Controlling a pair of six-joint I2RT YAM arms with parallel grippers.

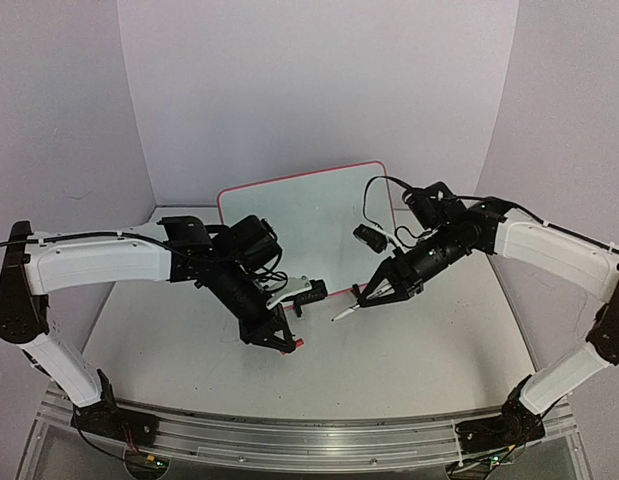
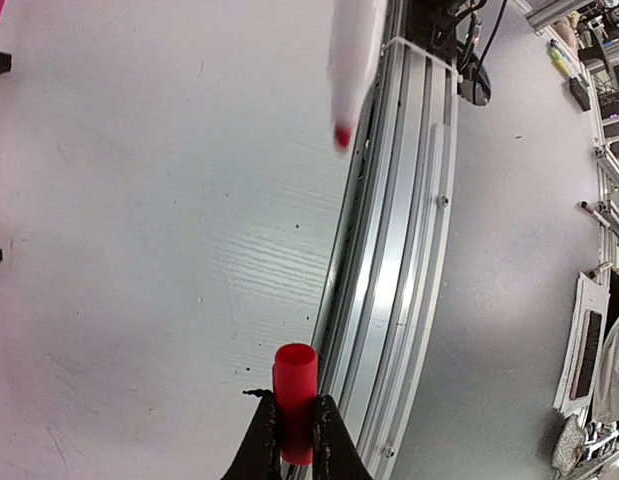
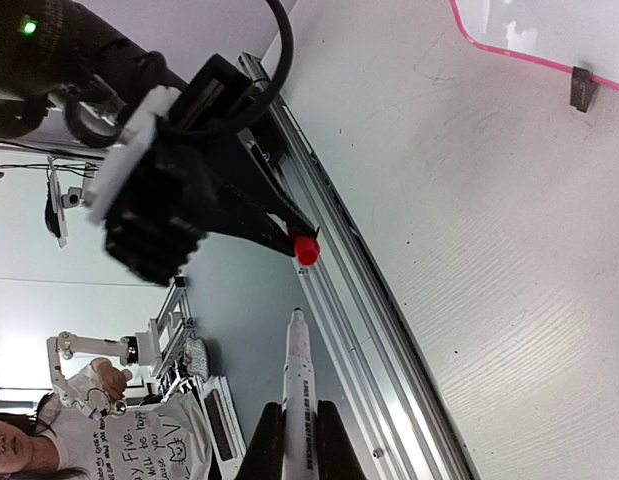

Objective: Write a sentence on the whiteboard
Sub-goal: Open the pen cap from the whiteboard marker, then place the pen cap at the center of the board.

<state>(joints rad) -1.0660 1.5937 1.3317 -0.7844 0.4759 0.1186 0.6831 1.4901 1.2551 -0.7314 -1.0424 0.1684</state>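
Note:
The whiteboard (image 1: pixel 309 215) stands tilted at the back of the table, white with a pink-red rim. Its face looks blank, and the sentence is out of view. My left gripper (image 1: pixel 287 345) hangs low in front of the board, shut on a red marker cap (image 2: pixel 295 400) with its open end pointing away from the fingers. To its right, my right gripper (image 1: pixel 367 297) is shut on a white marker (image 3: pixel 299 390). The marker's bare tip (image 1: pixel 336 318) points towards the cap (image 3: pixel 306 249) with a gap between them. The marker's red tip (image 2: pixel 342 135) appears blurred in the left wrist view.
A black clip foot (image 3: pixel 583 88) sits under the board's rim (image 3: pixel 509 55). The aluminium rail (image 1: pixel 309 435) runs along the table's near edge. Grey backdrop walls close in the back and sides. Bare white tabletop (image 1: pixel 409 350) lies in front of the board.

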